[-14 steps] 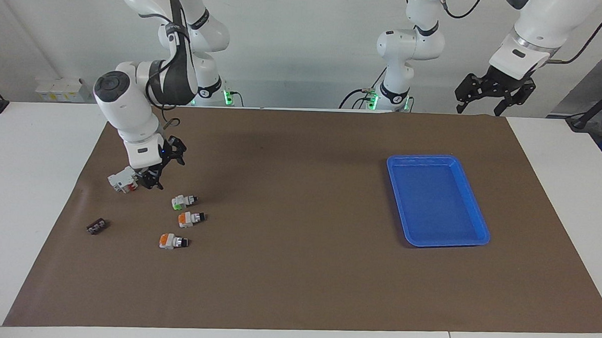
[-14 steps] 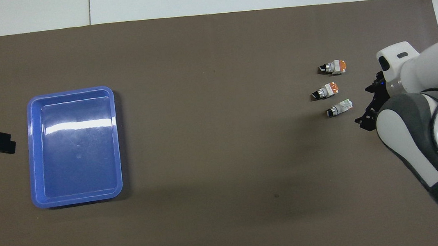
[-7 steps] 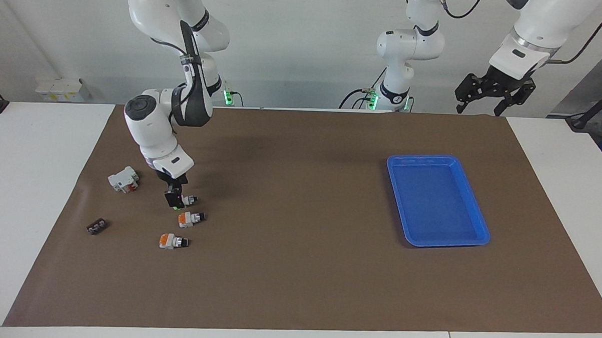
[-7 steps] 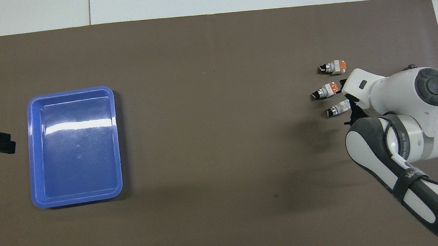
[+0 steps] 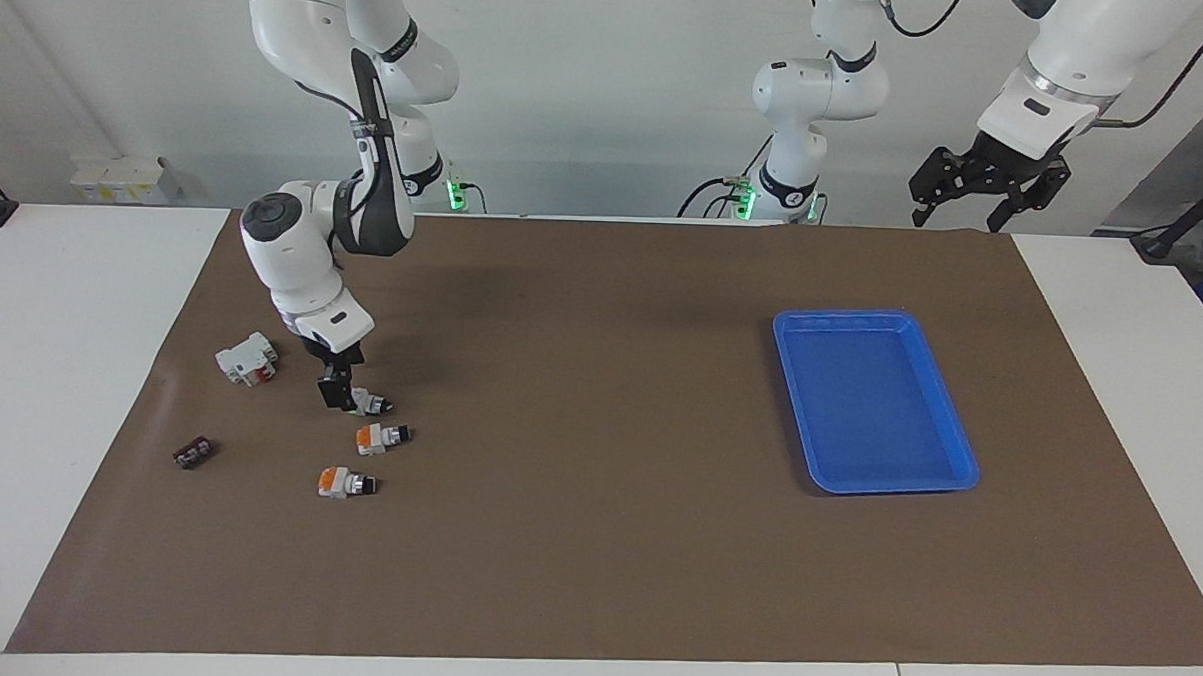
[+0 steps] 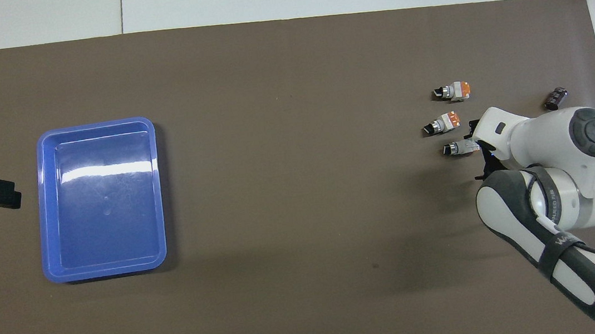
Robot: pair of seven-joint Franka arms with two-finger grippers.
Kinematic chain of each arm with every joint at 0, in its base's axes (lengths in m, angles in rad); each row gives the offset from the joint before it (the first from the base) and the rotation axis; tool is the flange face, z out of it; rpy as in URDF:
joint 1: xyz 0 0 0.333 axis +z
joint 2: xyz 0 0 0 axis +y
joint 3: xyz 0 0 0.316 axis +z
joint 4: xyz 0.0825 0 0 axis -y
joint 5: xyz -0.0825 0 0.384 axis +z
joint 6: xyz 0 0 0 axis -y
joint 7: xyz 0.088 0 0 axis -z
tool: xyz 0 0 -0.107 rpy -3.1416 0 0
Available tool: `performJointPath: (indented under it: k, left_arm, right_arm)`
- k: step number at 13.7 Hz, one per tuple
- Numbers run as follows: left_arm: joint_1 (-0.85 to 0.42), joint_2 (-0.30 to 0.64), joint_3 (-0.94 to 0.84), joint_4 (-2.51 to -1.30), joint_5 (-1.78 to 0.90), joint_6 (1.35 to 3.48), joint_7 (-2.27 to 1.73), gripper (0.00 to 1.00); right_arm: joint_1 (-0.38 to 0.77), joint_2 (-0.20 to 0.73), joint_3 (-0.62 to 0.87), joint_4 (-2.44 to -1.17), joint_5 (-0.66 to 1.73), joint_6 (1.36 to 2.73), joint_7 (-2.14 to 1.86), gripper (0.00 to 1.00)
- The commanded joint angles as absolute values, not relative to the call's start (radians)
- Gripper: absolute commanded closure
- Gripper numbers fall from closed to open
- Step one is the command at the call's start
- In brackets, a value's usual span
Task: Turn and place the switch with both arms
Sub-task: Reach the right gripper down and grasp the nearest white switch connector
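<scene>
Basically just starting: right gripper [image 5: 337,393] is down at the switch [image 5: 369,402], jaws open around its green end, not yet clamped. Switch lies well apart from the blue tray [image 5: 943,430]; left gripper [image 5: 987,186] waits open. Turn, handover, placement all remain.

This was a robotics lab — 2 white arms [image 5: 304,258] stood bolted at a white table [image 5: 70,359] under a brown mat [image 5: 594,558], cables [image 5: 712,192] and green-lit sockets against a bare wall — nothing homely.
</scene>
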State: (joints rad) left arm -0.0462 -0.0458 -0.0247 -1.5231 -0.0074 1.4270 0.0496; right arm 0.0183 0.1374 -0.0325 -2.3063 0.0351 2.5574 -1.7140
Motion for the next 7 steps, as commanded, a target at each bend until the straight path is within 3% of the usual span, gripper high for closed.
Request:
performJointPath:
  k: [1,7]
  left_arm:
    - [-0.049,-0.072,-0.017,-1.549,-0.017,1.422,0.048,0.0]
    - [-0.049,-0.072,-0.017,-1.549,-0.017,1.422,0.048,0.0]
  right_arm:
    - [0.003,0.118,-0.026,-2.342,0.041,2.612,-1.753,0.0]
    - [0.003,0.141,-0.026,-2.286,0.046,2.585,-1.608,0.0]
